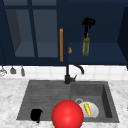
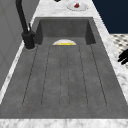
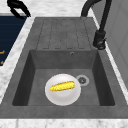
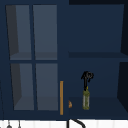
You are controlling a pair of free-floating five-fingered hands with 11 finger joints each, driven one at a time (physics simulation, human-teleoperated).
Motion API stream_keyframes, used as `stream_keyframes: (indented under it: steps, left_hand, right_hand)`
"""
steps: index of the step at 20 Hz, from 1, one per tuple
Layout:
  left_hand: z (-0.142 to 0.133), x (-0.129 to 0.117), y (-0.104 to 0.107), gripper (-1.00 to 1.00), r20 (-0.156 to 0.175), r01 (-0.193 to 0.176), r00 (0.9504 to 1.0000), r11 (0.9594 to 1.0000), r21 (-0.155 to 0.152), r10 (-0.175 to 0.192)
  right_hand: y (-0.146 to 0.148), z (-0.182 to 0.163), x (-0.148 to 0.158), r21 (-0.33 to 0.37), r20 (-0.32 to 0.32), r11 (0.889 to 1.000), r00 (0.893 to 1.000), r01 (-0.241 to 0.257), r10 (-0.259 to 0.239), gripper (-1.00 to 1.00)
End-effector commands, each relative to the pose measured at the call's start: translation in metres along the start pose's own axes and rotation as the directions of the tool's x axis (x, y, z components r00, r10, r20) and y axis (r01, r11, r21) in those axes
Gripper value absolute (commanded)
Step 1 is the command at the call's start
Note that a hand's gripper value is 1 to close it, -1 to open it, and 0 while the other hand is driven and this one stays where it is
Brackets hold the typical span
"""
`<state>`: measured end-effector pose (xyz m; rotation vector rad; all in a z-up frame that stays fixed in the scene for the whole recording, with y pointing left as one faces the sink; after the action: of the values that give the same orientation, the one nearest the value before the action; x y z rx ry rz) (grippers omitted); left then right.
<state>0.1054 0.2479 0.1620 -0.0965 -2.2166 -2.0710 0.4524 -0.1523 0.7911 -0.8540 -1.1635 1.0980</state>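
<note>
The right hand [image 1: 88,23] grips the neck of the green bottle [image 1: 85,46] on the open cabinet shelf [image 1: 100,53], with free room to the bottle's right along the shelf, while to its left a small orange thing [image 1: 70,50] and the shut glass door's yellow handle [image 1: 61,45] stand close. Below, the black faucet [image 1: 70,72] rises at the sink's back rim, just under the shelf. In the basin [image 3: 100,82] the white plate [image 3: 62,95] with a corn cob [image 3: 62,86] takes up much of the floor — the ribbed drainboard [image 2: 65,75] lies bare, and the left hand [image 1: 36,114] hangs at its front edge beside a big red ball [image 1: 67,114].
</note>
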Motion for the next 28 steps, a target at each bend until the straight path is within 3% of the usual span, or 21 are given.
stream_keyframes:
  steps: [1, 5, 13, 16, 21, 28]
  left_hand:
    - [0.000, 0.000, 0.000, 0.00, 0.000, 0.000, 1.0000, 1.0000, 0.000, 0.000]
    - [0.000, 0.000, 0.000, 0.00, 0.000, 0.000, 1.0000, 1.0000, 0.000, 0.000]
    - [0.000, 0.000, 0.000, 0.00, 0.000, 0.000, 1.0000, 1.0000, 0.000, 0.000]
    - [0.000, 0.000, 0.000, 0.00, 0.000, 0.000, 1.0000, 1.0000, 0.000, 0.000]
    - [0.000, 0.000, 0.000, 0.00, 0.000, 0.000, 1.0000, 1.0000, 0.000, 0.000]
    - [0.000, 0.000, 0.000, 0.00, 0.000, 0.000, 1.0000, 1.0000, 0.000, 0.000]
  right_hand:
    - [-0.020, -0.001, 0.001, 0.000, 0.000, 1.000, 1.000, 0.000, 0.000, -1.00]
    - [-0.031, 0.000, -0.007, 0.048, 0.036, 0.999, 0.999, -0.007, 0.005, -1.00]
    - [-0.041, 0.029, -0.048, -0.002, 0.125, 1.000, 0.992, 0.027, -0.026, -1.00]
    - [-0.039, 0.045, -0.054, -0.006, 0.109, 1.000, 0.994, 0.030, -0.029, -1.00]
    - [-0.037, 0.067, -0.067, -0.023, 0.024, 0.999, 0.999, 0.038, -0.038, -1.00]
    - [-0.032, 0.067, -0.070, -0.004, 0.035, 1.000, 0.999, 0.007, -0.007, -1.00]
